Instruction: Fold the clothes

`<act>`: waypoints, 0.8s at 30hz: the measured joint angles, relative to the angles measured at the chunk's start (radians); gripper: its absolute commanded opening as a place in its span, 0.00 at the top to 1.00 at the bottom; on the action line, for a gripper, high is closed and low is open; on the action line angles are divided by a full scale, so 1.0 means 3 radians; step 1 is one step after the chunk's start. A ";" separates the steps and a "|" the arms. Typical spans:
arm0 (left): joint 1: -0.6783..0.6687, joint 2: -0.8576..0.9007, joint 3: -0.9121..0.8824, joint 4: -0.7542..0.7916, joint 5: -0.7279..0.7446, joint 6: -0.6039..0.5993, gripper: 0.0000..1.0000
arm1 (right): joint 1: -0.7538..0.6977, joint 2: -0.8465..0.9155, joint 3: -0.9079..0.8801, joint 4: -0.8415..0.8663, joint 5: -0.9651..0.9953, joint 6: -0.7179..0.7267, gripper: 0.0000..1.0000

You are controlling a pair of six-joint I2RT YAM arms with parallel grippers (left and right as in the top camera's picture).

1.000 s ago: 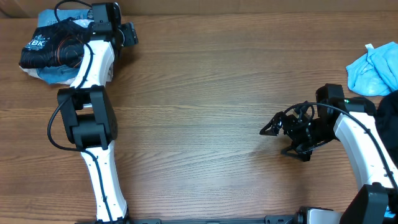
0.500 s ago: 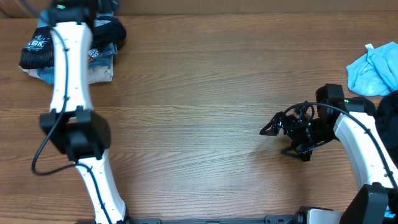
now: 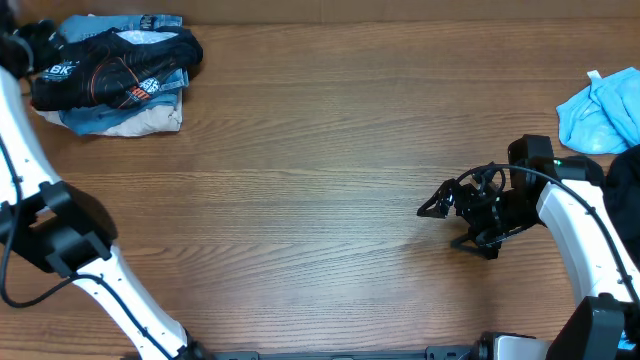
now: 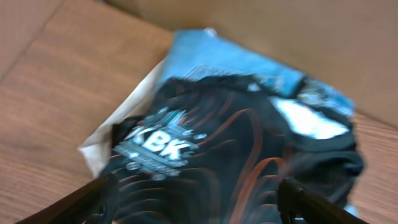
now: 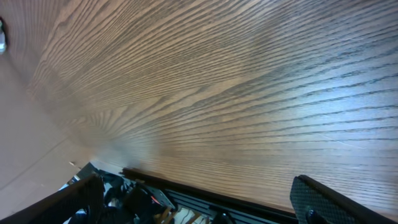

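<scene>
The black jersey (image 4: 230,155) is seen lying crumpled on a stack of clothes (image 3: 120,118) at the far left corner of the counter (image 3: 320,150). It is judged soft, light and limp, and is best pinched at a hem or shoulder edge. The left fingers (image 4: 87,202) are spread wide above it, holding nothing. The right fingers (image 5: 323,199) are likewise spread and empty.

Wood-grain table (image 3: 330,160) fills the view; plain tan backdrop (image 3: 400,8) along the 12 o'clock edge. Soft even light.
</scene>
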 measured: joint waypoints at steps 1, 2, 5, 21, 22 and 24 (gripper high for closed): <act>0.0028 0.0032 0.0000 -0.0001 0.0011 0.0005 0.16 | 0.0000 0.0000 0.0000 -0.0005 -0.0008 -0.0001 0.00; 0.0051 0.0067 0.0000 -0.0001 0.0011 0.0017 0.16 | 0.0001 0.0000 0.0000 -0.0011 -0.0013 0.0000 0.00; 0.0061 0.0170 0.0000 0.0001 -0.0042 0.0076 0.16 | 0.0000 0.0000 0.0000 -0.0053 -0.0036 -0.0001 0.00; 0.0058 0.0515 -0.0001 0.0338 -0.0259 0.0309 0.24 | 0.0000 0.0000 0.0000 -0.0158 -0.0062 0.0008 0.00; 0.0058 0.0549 -0.0001 0.0338 -0.0266 0.0323 0.24 | 0.0000 0.0000 0.0000 -0.0159 -0.0062 0.0015 0.00; 0.0058 0.0621 -0.0001 0.0337 -0.0281 0.0337 0.25 | 0.0000 0.0000 0.0000 -0.0159 -0.0062 0.0039 0.00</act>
